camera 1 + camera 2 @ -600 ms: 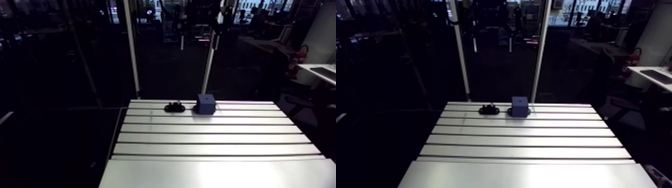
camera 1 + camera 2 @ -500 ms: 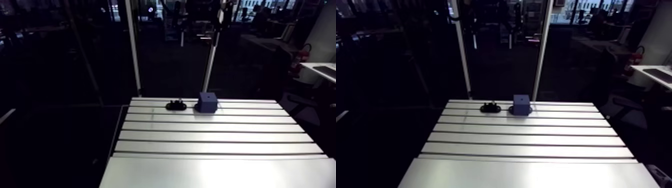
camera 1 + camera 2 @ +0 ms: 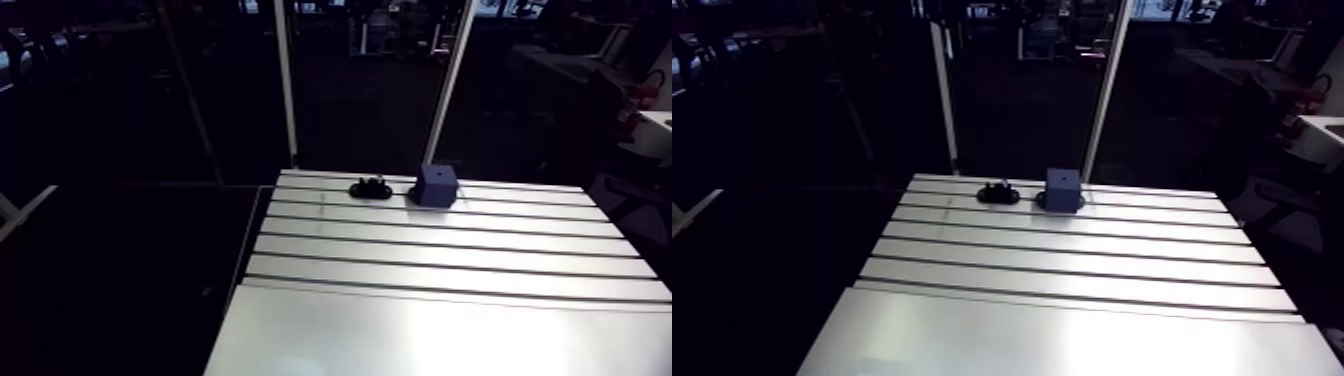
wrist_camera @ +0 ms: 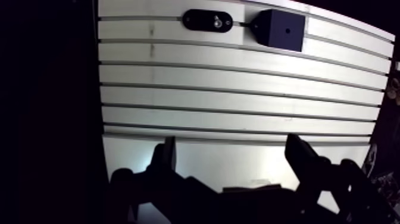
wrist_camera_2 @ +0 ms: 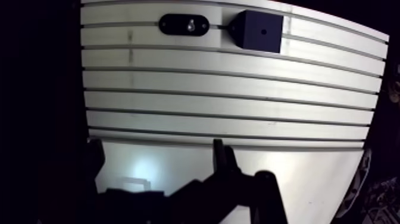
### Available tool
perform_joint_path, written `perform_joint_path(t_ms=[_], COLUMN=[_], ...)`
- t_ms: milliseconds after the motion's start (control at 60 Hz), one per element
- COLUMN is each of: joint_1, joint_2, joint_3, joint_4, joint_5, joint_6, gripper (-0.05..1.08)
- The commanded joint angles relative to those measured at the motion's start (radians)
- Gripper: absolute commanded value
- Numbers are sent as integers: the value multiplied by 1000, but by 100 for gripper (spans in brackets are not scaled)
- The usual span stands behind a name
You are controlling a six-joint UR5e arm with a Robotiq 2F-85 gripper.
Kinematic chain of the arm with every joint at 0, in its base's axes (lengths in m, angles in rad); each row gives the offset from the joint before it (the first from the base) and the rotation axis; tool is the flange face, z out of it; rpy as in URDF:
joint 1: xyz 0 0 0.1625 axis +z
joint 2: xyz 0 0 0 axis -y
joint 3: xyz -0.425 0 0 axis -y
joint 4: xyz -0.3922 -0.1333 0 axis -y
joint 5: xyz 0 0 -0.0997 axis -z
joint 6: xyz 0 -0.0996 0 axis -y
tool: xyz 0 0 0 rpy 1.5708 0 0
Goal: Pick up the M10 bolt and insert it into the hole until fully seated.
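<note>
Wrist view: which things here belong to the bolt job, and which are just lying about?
Job in hand:
small silvery bolt, sitting in a black oval holder
dark blue cube block with a hole in its top
gripper, fingers open, holding nothing

Lying about:
the slotted aluminium table that bears them; some clutter shows beyond its right edge

Pincer point(image 4: 232, 143) body beyond the wrist view's edge

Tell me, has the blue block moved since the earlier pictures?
No. The blue block sits beside the black holder at the far edge of the table as before; only the camera shifted.
</note>
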Motion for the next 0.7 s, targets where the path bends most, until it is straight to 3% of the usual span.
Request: perform_joint_path(t_ms=[17,217,367,700], joint_1=[13,18,18,6], joint_2=[21,62,95,156], joint_3=[36,77,136,196], joint_4=[-107,-214,-352,-493], joint_5=[-3,-9,-15,-15], joint_6=[6,6,7,9], gripper=[1,1,1,1])
